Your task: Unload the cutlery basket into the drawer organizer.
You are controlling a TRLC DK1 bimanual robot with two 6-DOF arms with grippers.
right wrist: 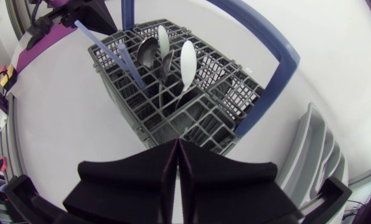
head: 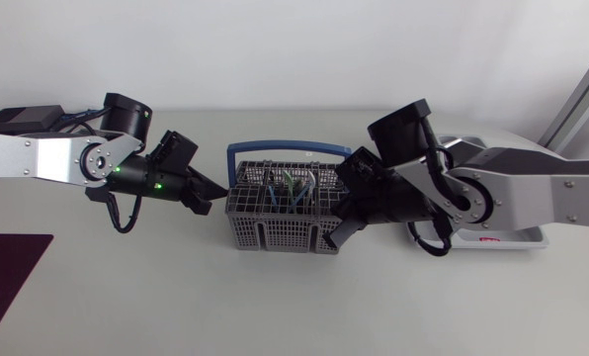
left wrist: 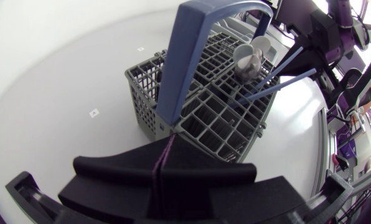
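Flanking the basket [head: 280,225], left end effector [head: 215,194] and right end effector [head: 337,235] are closed (empty).

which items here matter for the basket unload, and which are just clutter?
Job: cutlery basket, spoons, blue-handled utensils, drawer organizer.
Lying about: dark purple mat.

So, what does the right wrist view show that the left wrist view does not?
Only the right wrist view: the dark purple mat, beyond the left hand. Only the left wrist view: two small marks on the table beside the cutlery basket. Both: the grey drawer organizer, that basket, its blue handle, spoons and blue-handled pieces standing in it.
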